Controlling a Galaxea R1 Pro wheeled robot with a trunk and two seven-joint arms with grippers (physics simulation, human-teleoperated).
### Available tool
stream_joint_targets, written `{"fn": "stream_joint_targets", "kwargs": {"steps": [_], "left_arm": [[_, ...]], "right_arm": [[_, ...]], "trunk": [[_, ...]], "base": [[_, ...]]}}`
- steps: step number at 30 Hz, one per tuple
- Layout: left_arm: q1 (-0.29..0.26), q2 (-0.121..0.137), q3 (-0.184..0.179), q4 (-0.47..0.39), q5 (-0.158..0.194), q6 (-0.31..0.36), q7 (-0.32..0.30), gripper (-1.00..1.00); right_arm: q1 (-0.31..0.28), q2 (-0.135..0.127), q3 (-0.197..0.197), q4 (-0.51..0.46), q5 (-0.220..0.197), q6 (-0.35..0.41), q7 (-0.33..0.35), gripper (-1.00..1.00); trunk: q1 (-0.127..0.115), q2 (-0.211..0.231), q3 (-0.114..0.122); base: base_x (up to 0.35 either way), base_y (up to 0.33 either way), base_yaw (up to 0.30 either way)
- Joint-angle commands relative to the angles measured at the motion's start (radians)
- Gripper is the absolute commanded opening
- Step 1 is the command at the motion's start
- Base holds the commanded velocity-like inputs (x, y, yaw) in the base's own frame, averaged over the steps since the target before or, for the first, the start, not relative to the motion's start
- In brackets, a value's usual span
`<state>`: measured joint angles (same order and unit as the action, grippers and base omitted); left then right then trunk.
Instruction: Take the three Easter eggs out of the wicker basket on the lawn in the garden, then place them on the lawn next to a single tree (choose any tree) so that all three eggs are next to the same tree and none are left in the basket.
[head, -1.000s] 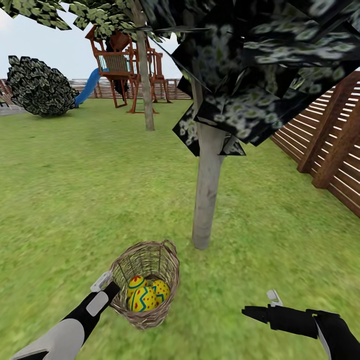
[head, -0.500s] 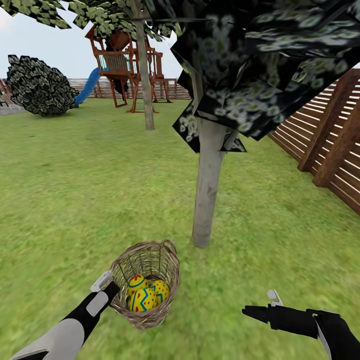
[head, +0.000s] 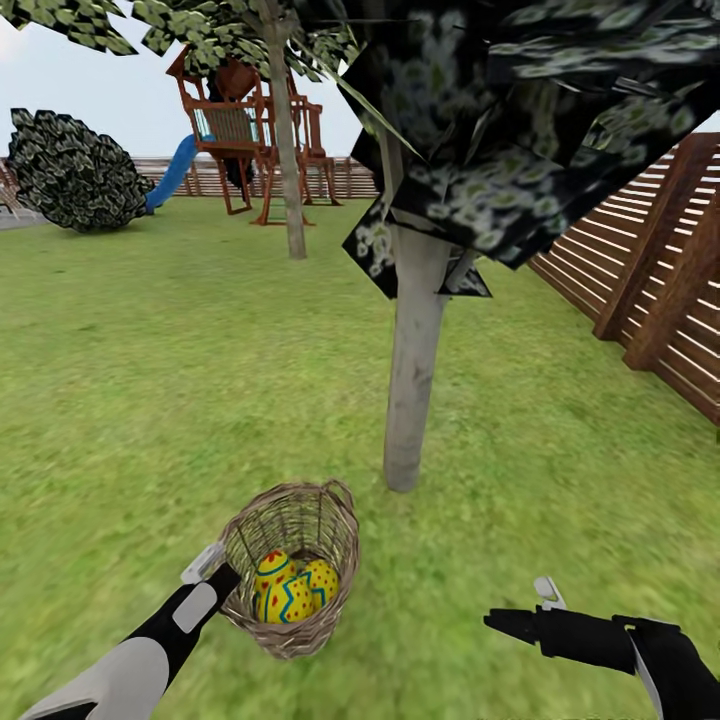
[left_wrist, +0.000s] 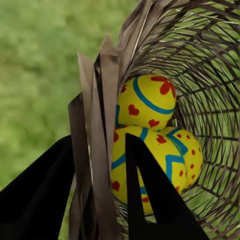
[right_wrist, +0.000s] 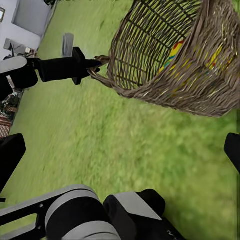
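Little has moved since the earlier frames: the whole head view has drifted slightly, with the tree trunk and play tower sitting a touch higher, which is camera motion; basket and arms keep their places.

Nearest, at the lower left of the head view, the left gripper (head: 226, 578) has its jaws closed on a loop handle of the wicker basket (head: 300, 540). In the left wrist view, its two black fingers (left_wrist: 150, 200) straddle the woven handle, one outside and one inside. The basket is tilted, its mouth facing up and toward the camera, its long axis leaning away from the arm. In the right wrist view it hangs clear above the grass, held by one loop handle.

Inside lie the three Easter eggs (head: 290, 592), yellow with red hearts and blue-green bands, packed touching. The third is partly hidden behind the front one. Their exact long axes are hard to tell.

At the lower right, the right gripper (head: 500, 622) points left over the lawn (head: 560, 480), holding nothing. Whether its jaws are open cannot be told.

Just beyond the basket stands the tree (head: 412, 380), its pale trunk upright, its dark foliage cut off at the top edge. A slatted fence (head: 660, 290) runs at the right. Farther off stand a second trunk (head: 288, 150), a round dark bush (head: 72, 172), and a play tower (head: 240, 130) with a blue slide, partly screened by leaves.
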<state>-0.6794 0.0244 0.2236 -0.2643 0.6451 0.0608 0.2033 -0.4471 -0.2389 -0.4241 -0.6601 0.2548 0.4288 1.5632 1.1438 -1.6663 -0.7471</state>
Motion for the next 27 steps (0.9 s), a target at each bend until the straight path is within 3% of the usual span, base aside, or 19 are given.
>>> {"fn": "stream_joint_targets", "kwargs": {"steps": [1,27], "left_arm": [[0.000,0.000,0.000,-0.004,0.005,0.005,0.004,-1.00],[0.000,0.002,0.000,-0.004,0.005,0.005,0.004,-1.00]], "right_arm": [[-0.001,0.001,-0.005,-0.001,0.010,0.011,0.008,1.00],[-0.001,0.003,-0.004,0.000,0.011,0.007,0.008,1.00]], "trunk": [[0.004,-0.008,-0.004],[0.104,-0.190,-0.085]], "base": [[0.000,0.000,-0.044],[0.000,0.000,-0.001]]}}
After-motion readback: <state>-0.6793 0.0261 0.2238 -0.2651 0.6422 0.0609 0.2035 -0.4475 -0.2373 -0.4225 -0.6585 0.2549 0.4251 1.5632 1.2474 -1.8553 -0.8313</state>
